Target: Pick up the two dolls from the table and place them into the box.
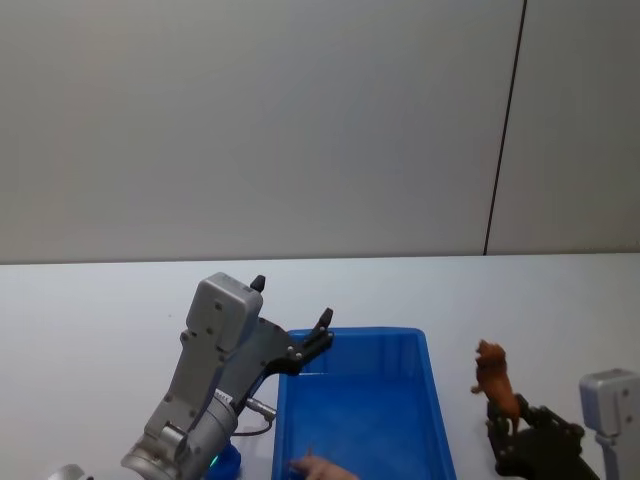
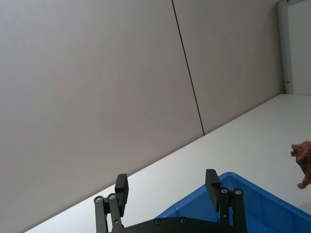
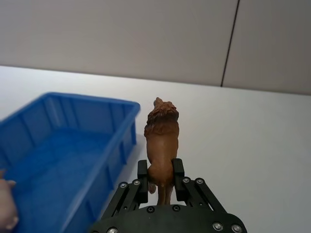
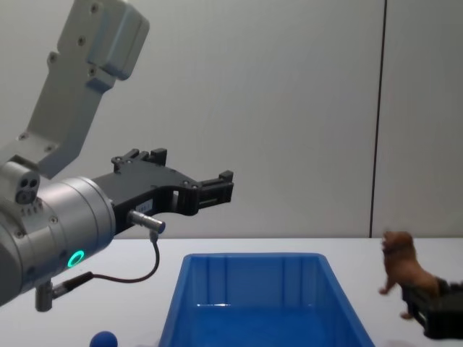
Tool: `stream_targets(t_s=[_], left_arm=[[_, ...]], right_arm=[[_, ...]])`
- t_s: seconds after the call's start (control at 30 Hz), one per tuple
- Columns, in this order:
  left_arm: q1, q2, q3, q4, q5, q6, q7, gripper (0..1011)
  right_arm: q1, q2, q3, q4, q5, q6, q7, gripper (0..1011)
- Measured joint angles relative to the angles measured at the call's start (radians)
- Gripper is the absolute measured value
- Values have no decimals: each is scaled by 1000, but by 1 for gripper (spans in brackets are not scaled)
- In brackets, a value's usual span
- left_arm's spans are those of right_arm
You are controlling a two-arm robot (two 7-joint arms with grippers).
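While your right gripper (image 3: 160, 175) clamps the brown doll (image 3: 162, 131) beside the box (image 1: 432, 400), the pink one is in; blue ball (image 4: 105, 338) at near edge of the table (image 1: 100, 300); left gripper (image 2: 166, 187) spread, empty.

The doll (image 3: 162, 141) is reddish-brown, the box (image 3: 92, 114) bright blue, the table (image 1: 100, 300) white.

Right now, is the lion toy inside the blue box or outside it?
Outside. The right gripper is shut on the lion toy, holding it upright beside the box, to its right.
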Motion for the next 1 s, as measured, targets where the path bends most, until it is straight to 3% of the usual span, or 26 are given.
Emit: stream_targets(t_s=[0.4, 0.67, 1.0], left_arm=[[0, 0, 0, 0, 0, 0, 0, 1002], [0, 0, 0, 0, 0, 0, 0, 1001], [0, 0, 0, 0, 0, 0, 0, 1001]], right_arm=[[48, -18, -8, -12, 32, -34, 146, 284], [101, -49, -24, 19, 41, -35, 245, 295], [151, -79, -37, 63, 36, -21, 296, 596]])
